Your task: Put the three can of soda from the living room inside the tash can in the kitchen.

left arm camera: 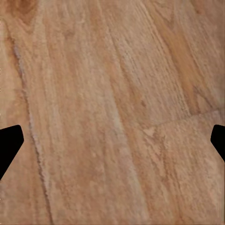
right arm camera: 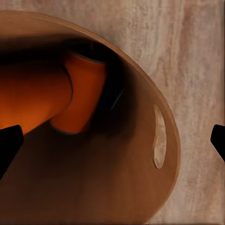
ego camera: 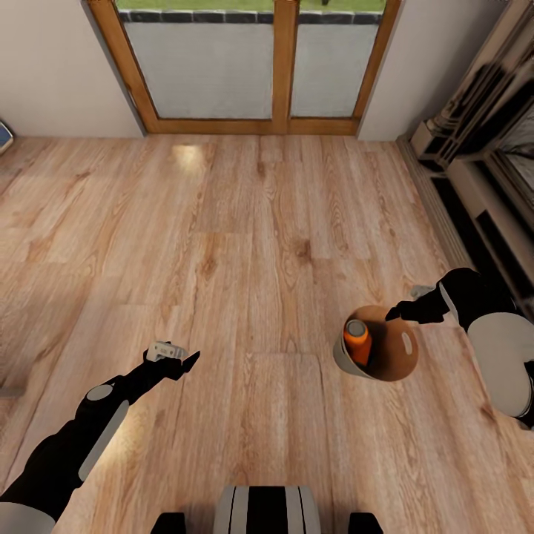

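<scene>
The trash can [ego camera: 393, 363], light grey outside and coppery brown inside, stands on the wood floor at the right. An orange soda can [ego camera: 357, 340] with a grey top leans inside it against the left wall. In the right wrist view two orange cans [right arm camera: 82, 93] lie against each other inside the bin [right arm camera: 140, 197]. My right gripper [ego camera: 394, 313] hovers just over the bin's far rim, open [right arm camera: 112, 140], with nothing between its fingers. My left gripper [ego camera: 187, 361] hangs open over bare floor [left arm camera: 112, 140], well left of the bin.
Wood-framed glass doors [ego camera: 282, 67] close the far wall. The stone fireplace [ego camera: 482, 148] and its hearth run along the right side. A light blue corner of furniture [ego camera: 4, 137] peeks in at the far left. Plank floor [ego camera: 245, 245] stretches between.
</scene>
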